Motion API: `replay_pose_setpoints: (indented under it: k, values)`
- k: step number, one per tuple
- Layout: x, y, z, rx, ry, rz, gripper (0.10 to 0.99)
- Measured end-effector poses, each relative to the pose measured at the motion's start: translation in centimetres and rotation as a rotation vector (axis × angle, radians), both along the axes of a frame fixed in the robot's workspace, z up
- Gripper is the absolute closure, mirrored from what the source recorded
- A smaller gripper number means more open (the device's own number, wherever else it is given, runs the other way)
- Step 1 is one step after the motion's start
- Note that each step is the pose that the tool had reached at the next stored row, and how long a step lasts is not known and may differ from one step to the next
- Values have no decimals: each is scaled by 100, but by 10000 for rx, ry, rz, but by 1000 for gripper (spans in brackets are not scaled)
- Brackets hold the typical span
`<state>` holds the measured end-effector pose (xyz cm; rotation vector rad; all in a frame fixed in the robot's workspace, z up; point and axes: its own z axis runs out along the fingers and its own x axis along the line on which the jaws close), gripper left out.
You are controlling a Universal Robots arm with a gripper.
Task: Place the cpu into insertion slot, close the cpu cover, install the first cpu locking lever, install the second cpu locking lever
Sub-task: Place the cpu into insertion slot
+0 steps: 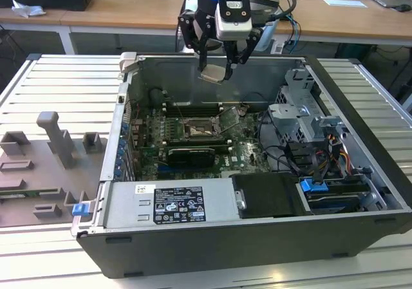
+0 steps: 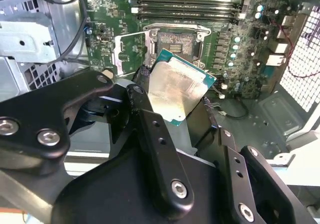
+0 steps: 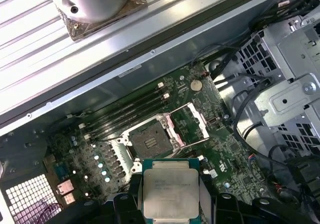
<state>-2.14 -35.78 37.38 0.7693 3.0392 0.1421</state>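
Above the open side of the dark tower computer case (image 1: 193,257), which lies flat on a slatted metal table (image 1: 58,83), I hold my black two-finger gripper (image 1: 214,70) up near the case's back wall. It is clamped on the cpu (image 1: 212,75), a small flat square chip with a pale silvery top and a thin green edge. In the second wrist view my fingers (image 2: 150,129) press against two opposite edges of the cpu (image 2: 177,92), and in the exterior view the chip hangs tilted, clear of everything beneath it.

Down on the green motherboard (image 1: 244,150) sits the insertion slot (image 1: 198,129), a small square socket with a dark frame and a greyish metallic centre. That centre is bare in both wrist views (image 2: 176,40) (image 3: 150,140). The cpu cover (image 3: 187,124), a thin silvery square frame plate, is swung up on its hinged edge and stands beside the socket. I cannot tell how the locking levers lie.

Long narrow black memory slots (image 2: 190,4) run just beyond the socket, and a black expansion card (image 1: 191,155) lies on its nearer side. A silvery power supply box (image 1: 167,202) fills the case's near edge. Grey fixture blocks (image 1: 58,138) stand on the table at the exterior view's left.
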Motion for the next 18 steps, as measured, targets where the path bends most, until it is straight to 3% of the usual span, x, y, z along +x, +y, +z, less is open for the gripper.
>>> replay_pose_setpoints:
  k: [18]
  values:
    - [0, 0, -14, 1, 0, -1165, 545]
